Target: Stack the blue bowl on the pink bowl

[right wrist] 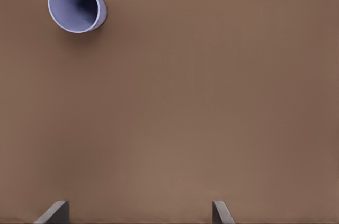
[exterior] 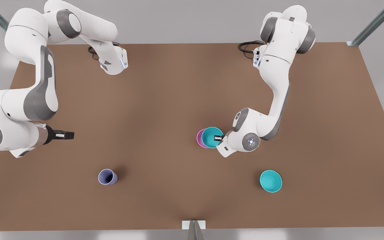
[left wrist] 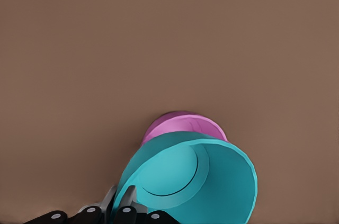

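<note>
A: Starting nearest the camera in the front view, what lies on the brown desk?

B: A purple-grey cup stands toward the front view's left, and a bright turquoise bowl toward the front view's right, well apart from each other. Both are upright with open mouths.

A: And farther in?

B: The blue bowl sits over the pink bowl, shifted toward the front view's right, so that a magenta crescent shows at its left edge. In the left wrist view the blue bowl is tilted, its rim held by the left hand, with the pink bowl just behind and below it. Whether the two bowls touch cannot be told.

A: How does the left hand stand?

B: Its fingers are narrow, pinching the blue bowl's wall, one inside and one outside the rim.

A: And the other arm?

B: The right hand waits at the front view's left, above bare desk. In the right wrist view its fingertips are spread wide, holding nothing, and the purple-grey cup lies well ahead.
</note>
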